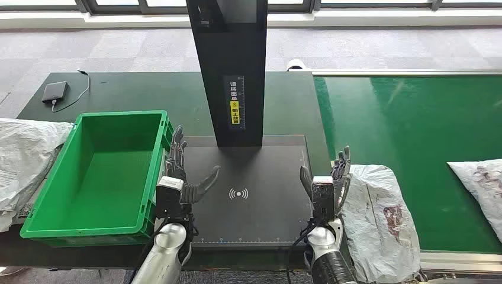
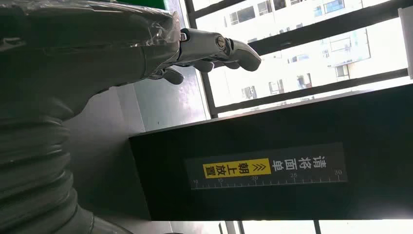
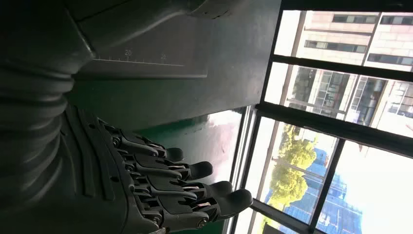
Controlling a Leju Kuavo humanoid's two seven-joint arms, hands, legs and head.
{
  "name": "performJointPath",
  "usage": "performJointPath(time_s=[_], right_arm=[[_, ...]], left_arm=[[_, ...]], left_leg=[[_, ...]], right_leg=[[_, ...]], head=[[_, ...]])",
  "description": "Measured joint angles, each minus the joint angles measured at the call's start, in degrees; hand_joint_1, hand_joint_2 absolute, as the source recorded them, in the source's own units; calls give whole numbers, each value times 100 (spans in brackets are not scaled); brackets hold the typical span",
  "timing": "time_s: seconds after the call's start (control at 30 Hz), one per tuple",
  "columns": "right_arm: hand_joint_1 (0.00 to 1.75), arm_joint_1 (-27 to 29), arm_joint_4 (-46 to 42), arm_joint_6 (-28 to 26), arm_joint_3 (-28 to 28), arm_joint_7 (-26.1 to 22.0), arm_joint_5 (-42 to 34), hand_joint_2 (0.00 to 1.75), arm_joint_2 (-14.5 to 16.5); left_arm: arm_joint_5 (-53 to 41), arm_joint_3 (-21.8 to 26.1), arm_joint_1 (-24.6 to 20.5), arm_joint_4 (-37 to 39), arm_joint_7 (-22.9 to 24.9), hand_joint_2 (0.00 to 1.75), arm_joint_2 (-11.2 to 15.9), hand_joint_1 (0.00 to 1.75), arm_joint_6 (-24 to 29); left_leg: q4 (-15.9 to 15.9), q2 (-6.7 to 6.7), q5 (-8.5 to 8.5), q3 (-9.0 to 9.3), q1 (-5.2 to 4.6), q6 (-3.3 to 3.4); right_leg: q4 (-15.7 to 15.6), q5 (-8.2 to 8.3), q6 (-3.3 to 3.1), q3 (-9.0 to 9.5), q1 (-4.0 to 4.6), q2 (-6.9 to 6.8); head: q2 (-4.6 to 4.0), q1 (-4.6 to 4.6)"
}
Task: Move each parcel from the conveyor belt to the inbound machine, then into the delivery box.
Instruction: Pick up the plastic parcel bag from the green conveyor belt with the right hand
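White crinkled plastic marks the nearest parcel, which lies on the near end of the green conveyor belt, just beside the right robot hand on its outer side, apparently touching or almost touching the back of the fingers; the head view is too coarse to settle which. Its long axis runs away from the robot, roughly parallel to the forearm. That right robot hand stands upright with fingers apart and holds nothing, its palm turned inward toward the inbound machine, so the parcel sits behind the palm, not in front of it. The left robot hand is also spread and empty, beside the rim of the green delivery box, with the whole scanning plate between it and the parcel. By my reading the right arm is plainly the nearer one, and it would need to swing outward and turn the palm to the parcel. A second parcel lies farther out on the belt.
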Motion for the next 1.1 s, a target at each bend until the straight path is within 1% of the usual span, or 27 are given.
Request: performJointPath(time_s=[0.13, 0.2, 0.33, 0.4, 0.53, 0.7, 0.77, 0.83, 0.9, 0.93, 1.0, 1.1], right_arm=[[0, -2, 5, 0, -3, 0, 19, 175, 0], [0, -4, 10, 0, -52, 4, 209, 175, 11], [0, -10, 8, -1, -584, 104, 1427, 175, 108], [0, -12, -17, -2, -870, 188, 1784, 175, 145], [0, -11, -57, -4, -1230, 240, 1964, 175, 191], [0, -5, -77, -4, -1425, 309, 2087, 175, 223], [0, 36, -234, -4, -1521, 689, 2679, 175, 225], [0, 108, -532, -5, -1697, 1254, 3661, 175, 223], [0, 179, -816, -7, -1949, 1680, 4574, 175, 217], [0, 216, -958, -7, -2122, 1814, 4985, 175, 213], [0, 289, -1190, -7, -2479, 1897, 5510, 175, 204], [0, 377, -1419, -7, -2945, 2034, 5878, 175, 195]], left_arm=[[0, 0, -1, 3, 0, 175, 0, 0, 0], [0, 0, -4, 12, 0, 175, 0, 0, 0], [0, 3, -7, 28, 0, 175, 0, 0, 0], [0, 14, -8, 31, 0, 175, 0, 0, 0], [0, 37, -8, 33, 0, 175, 0, 0, 0], [1, 42, -8, 33, 0, 175, -3, 0, 0], [12, 47, -6, 33, 0, 175, -8, 0, -1], [42, 78, 5, 32, 0, 175, -11, 0, -10], [81, 125, 26, 27, 0, 175, -11, 0, -32], [96, 151, 42, 18, 0, 175, -11, 0, -49], [107, 213, 93, -24, 0, 175, -14, 0, -77], [104, 326, 204, -141, 0, 175, -28, 0, -101]], left_leg=[[0, 0, 0, 0, 0, 0], [0, 0, 0, 0, 0, 0], [0, -2, 0, 0, 0, 0], [0, -2, 0, 0, 0, 0], [0, -1, 0, 0, 0, 0], [0, 0, 0, 1, 0, 0], [0, -2, 0, 0, 0, 0], [0, -3, 0, -1, 0, 0], [0, -3, 0, -1, 0, 0], [0, -3, -1, -1, 0, 0], [0, -3, -1, -3, -1, 1], [0, -3, -4, -3, -1, 1]], right_leg=[[0, 0, 0, 0, 0, 0], [0, 0, 0, 0, 0, 0], [0, 0, 0, 1, 0, -1], [0, 0, 0, 1, 0, -1], [0, 0, 0, 1, 0, 0], [0, 0, 0, -1, 0, 0], [0, 0, 0, -2, 0, -1], [0, 0, 0, -1, 0, -3], [0, 0, 0, -1, 0, -3], [0, 0, 0, -1, -1, -3], [0, -1, 1, -1, -1, -3], [0, -1, 1, -2, -1, -3]], head=[[0, 1], [0, 0], [-1, -1], [0, 0], [-1, 0], [-1, 0], [-1, 0], [-1, 0], [0, 0], [0, 0], [-1, 1], [-1, 1]])
